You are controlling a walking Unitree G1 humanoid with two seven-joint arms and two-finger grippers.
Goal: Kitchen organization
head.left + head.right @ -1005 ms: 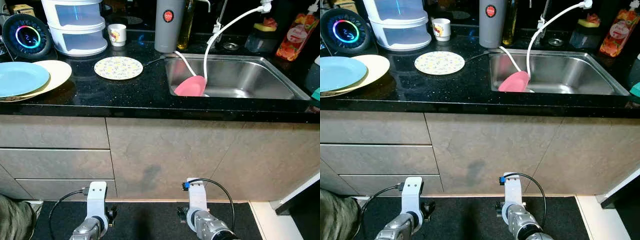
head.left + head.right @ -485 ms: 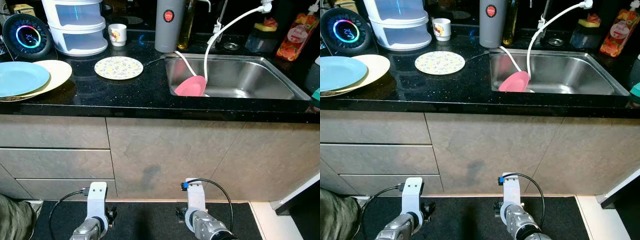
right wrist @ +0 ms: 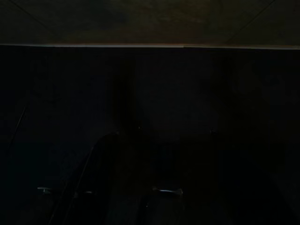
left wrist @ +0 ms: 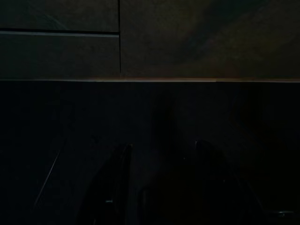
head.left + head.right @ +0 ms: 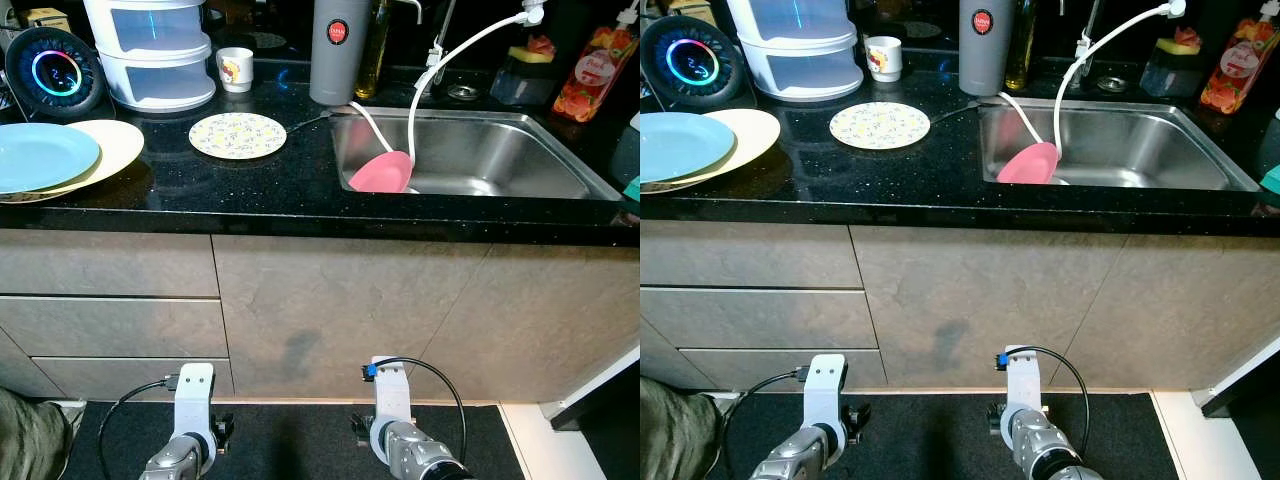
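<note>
Both arms hang idle over the dark floor mat (image 5: 290,440). Left gripper (image 4: 161,187) shows parted fingers – right gripper (image 3: 154,183) faintly shows them too. Well above and ahead, on the black speckled stone bench (image 5: 300,185): small round floral plate (image 5: 237,135), stacked blue and cream plates (image 5: 60,157) – pink ladle (image 5: 381,172) in the steel sink (image 5: 480,150).

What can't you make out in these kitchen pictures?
- Both wrist views: too dark to see the left gripper or right gripper clearly.
- Steel sink: its near floor is hidden behind the black counter edge.
- Orange soap bottle: label too small to read.
- Teal object: cut off by the frame edge.
</note>
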